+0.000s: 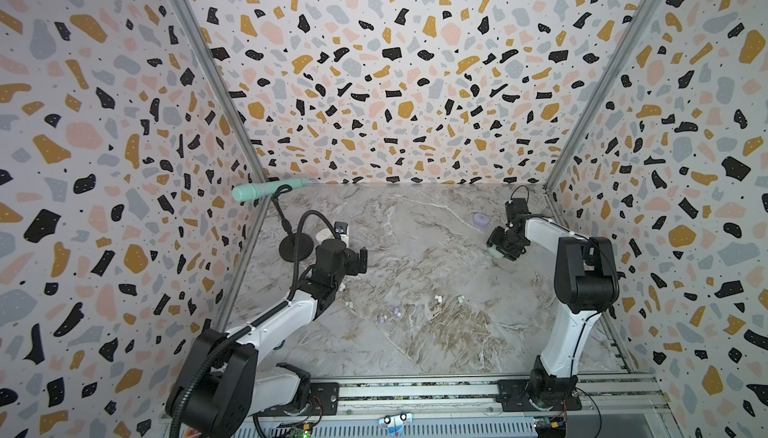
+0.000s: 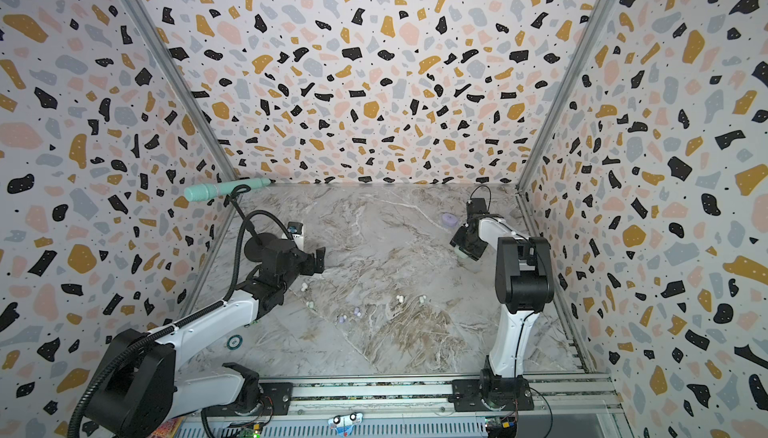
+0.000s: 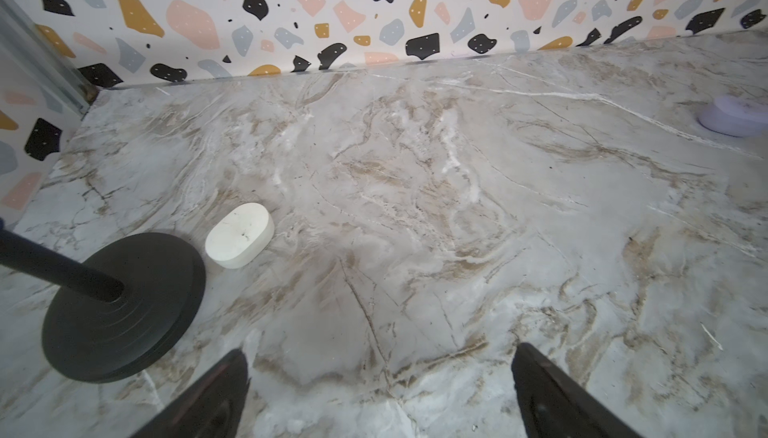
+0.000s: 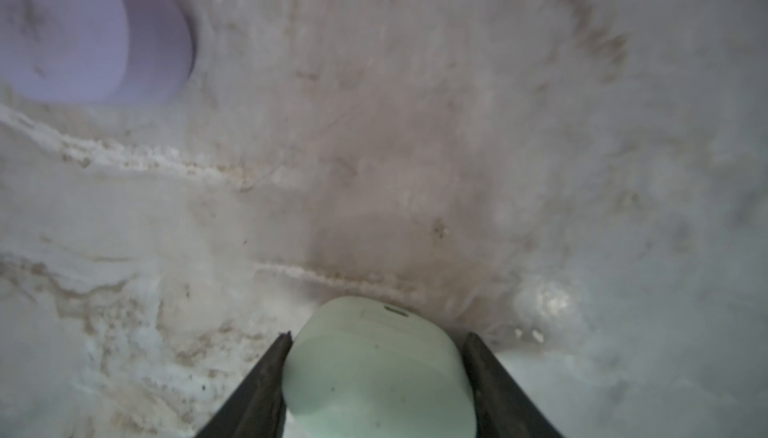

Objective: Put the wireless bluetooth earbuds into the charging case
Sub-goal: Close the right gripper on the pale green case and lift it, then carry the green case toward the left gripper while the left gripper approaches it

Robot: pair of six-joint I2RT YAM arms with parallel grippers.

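Six earbuds (image 1: 438,299) lie loose on the surface (image 1: 415,248), all to the right of the stand (image 1: 296,247) and nearer the camera than it. A white one and a pale green one are closest to the stand, a lavender pair (image 1: 397,312) lies farther right, and another white one and another pale green one lie farthest right. Just beside the stand sits the white case (image 3: 239,235), lid shut. The left fingers (image 3: 208,398) hang spread wide and empty, a little right of that case. Well right of the stand rests the lavender case (image 1: 481,219). Farthest from the stand, the right fingers (image 4: 257,390) clamp both flanks of the green case (image 4: 378,365), which also looks shut.

The buds look light, hard, glossy and rounded, so they are likely to squirt or roll out of a pinch. Taking each across its widest part with a gentle squeeze seems safest. The green case is smooth and pebble-like and may twist between flat fingers, so a hold on its broad sides should steady it. Open room is generous mid-surface, right of the stand. The stand's leaning pole and the walls crowd the edges.
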